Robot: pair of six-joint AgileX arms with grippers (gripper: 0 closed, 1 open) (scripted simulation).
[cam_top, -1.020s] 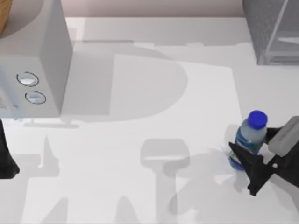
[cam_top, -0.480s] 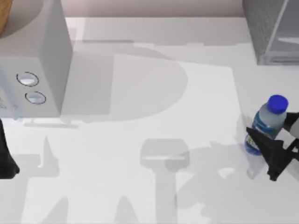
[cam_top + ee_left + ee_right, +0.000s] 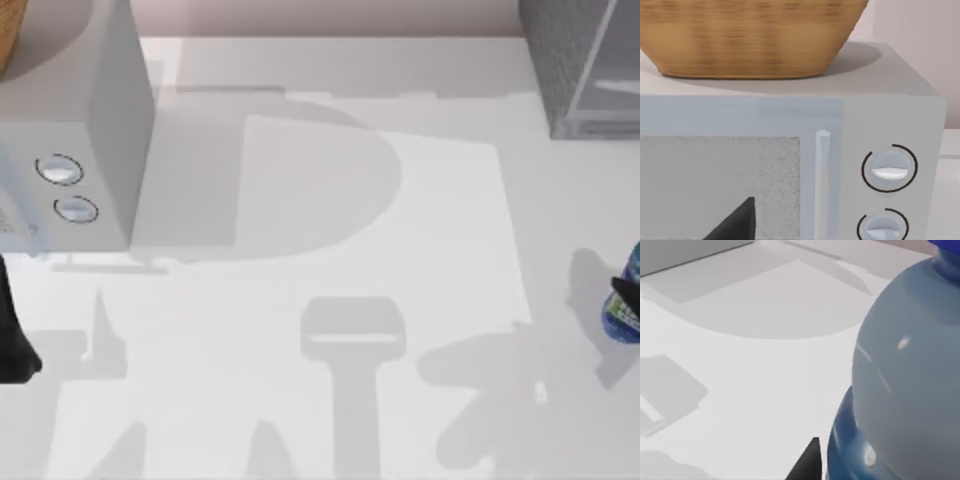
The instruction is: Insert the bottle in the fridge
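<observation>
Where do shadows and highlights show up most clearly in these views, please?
Top view: a broad curved shadow lies on the table beside the white box, with arm-shaped shadows nearer the bottom edge. Right wrist view: small bright glints sit on the bottle, which looms close. Left wrist view: the basket casts a soft shadow on the box's top.

The bottle [image 3: 905, 370] looks like smooth, glossy clear plastic with little highlights on it, while the table [image 3: 330, 250] is plain matt white. The white box [image 3: 890, 115] has a smooth matt shell with shiny metallic-looking dials [image 3: 889, 170] and a grainy speckled door panel. The basket [image 3: 750, 37] on it is rough woven wicker, and the fridge [image 3: 560, 60] at upper right of the top view is speckled dark grey with pale silvery edges.
</observation>
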